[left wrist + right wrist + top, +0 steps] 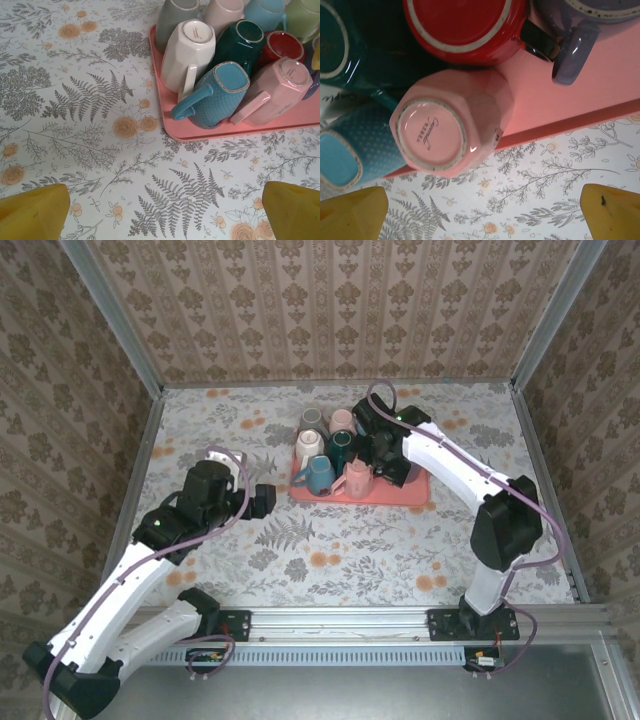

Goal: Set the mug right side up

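Obs: left claw (161, 212) wide open, nothing between the fingers. It hangs over bare desk (75, 125) left of the pink tray (172, 127), well apart from every mug. Judged idle for this step. From there it cannot steady the tray.

Tray is crowded. The white mug (187, 55), teal mug (235, 47), blue mug (217, 95) and pink faceted mug (277, 90) are all base-up or tipped, packed against one another.

Task thing, as I read it: the pink faceted mug. It is upside down, close to the tray's near rim. The blue mug is just on its left, the red mug (465, 22) behind it, and the purple mug (575, 45) further right.

Obs: right claw (482, 212) wide open, empty, poised above that pink mug and not touching it.

Risks from here:
1. A finger may come down on a neighbour instead of into a gap, because little room shows on the blue mug's side. That would shove the blue or red mug and could topple the row.
2. The glazed, faceted wall stands roughly upright. A grip across its faces may slip, and the mug would drop onto the rim or roll off onto the desk.
3. The handle points toward the blue mug. Rotating before lifting clear could hook or strike it.
4. An off-centre push could slide the whole tray, since nothing pins it.
5. Which mug is meant is uncertain, as several are inverted. A wrong pick is possible.
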Controlling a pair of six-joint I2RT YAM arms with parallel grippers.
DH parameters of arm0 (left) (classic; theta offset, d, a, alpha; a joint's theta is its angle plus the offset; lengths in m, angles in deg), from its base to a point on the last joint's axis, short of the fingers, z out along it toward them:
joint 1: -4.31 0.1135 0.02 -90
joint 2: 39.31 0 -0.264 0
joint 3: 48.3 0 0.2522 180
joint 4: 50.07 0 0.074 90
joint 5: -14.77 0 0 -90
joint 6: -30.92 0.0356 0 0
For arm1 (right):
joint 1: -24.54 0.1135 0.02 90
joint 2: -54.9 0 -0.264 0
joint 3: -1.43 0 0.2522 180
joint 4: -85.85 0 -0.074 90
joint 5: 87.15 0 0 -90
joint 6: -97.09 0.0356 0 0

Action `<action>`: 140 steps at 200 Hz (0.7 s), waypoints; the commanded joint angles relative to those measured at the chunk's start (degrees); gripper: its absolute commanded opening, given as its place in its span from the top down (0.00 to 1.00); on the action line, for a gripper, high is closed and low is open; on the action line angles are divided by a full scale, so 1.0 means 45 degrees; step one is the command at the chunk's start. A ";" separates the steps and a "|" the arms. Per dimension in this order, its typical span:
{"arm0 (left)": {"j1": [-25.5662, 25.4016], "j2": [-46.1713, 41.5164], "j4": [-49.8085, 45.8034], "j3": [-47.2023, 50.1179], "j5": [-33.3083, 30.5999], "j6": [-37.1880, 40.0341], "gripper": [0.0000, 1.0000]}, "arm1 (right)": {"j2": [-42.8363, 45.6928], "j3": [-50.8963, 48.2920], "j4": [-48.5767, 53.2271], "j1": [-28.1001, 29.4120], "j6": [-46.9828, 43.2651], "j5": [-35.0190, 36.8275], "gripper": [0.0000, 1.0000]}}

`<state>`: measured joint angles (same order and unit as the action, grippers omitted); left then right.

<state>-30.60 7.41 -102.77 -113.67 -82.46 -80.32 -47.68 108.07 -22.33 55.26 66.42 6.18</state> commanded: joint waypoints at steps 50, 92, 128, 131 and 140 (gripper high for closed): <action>0.0162 -0.0399 0.0434 0.0236 0.0424 0.0263 0.00 | -0.2111 0.1743 0.0796 0.0283 0.0029 -0.0308 0.00; 0.0165 -0.0441 0.0469 0.0308 0.0591 0.0283 0.00 | -0.2973 0.1991 0.0493 0.0283 -0.0453 -0.0560 0.00; 0.0163 -0.0431 0.0528 0.0359 0.0685 0.0285 0.00 | -0.3565 0.2118 0.0671 0.0263 -0.0576 -0.0303 0.01; 0.0162 -0.0435 0.0538 0.0374 0.0687 0.0285 0.00 | -0.3587 0.2114 0.0647 0.0236 -0.0605 -0.0283 0.01; 0.0163 -0.0436 0.0562 0.0383 0.0719 0.0285 0.00 | -0.3674 0.2095 0.0580 0.0227 -0.0689 -0.0253 0.04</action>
<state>-30.41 6.29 -101.04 -112.65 -80.34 -80.03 -62.59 115.78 -21.04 56.33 64.82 4.48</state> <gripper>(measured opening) 0.998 0.987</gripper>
